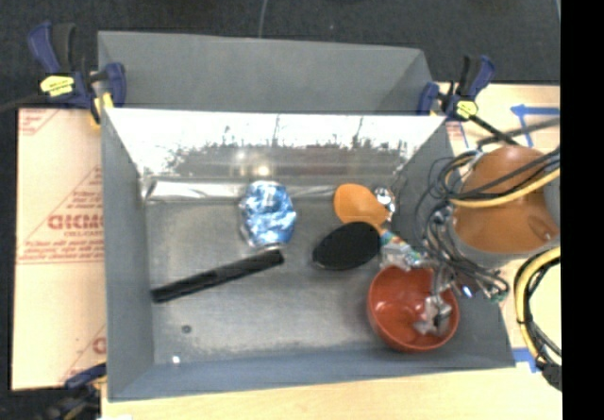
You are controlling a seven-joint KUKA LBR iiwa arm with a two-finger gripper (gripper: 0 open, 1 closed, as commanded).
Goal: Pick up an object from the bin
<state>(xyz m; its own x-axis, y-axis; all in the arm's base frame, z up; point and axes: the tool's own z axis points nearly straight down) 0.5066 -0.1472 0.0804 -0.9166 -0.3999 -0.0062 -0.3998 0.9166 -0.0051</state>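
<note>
Jaws hang inside a red bowl [389, 310], toward its right half, with their pale metal tips low over the bowl's inner wall. Cables crowd around them there, so I cannot tell whether the jaws are wide or narrow, or whether they pinch anything. The arm [500, 206], under its orange cover and ringed with black and yellow cables, stands just up and to the right of the bowl, over the bin's right wall.

The bowl sits upright on the floor of the grey bin [283, 333], in the lower right corner. A black oval brush [344, 246] lies just up and to the left of the bowl, near its rim. An orange oval piece [357, 203] lies further up from the bowl, just beyond the brush and close to touching it. A crumpled blue and white ball [267, 212] rests well to the left of the bowl and higher, near the bin's back wall. A black stick [217, 277] lies slantwise to the left of the bowl, its nearer end pointing toward the brush.
</note>
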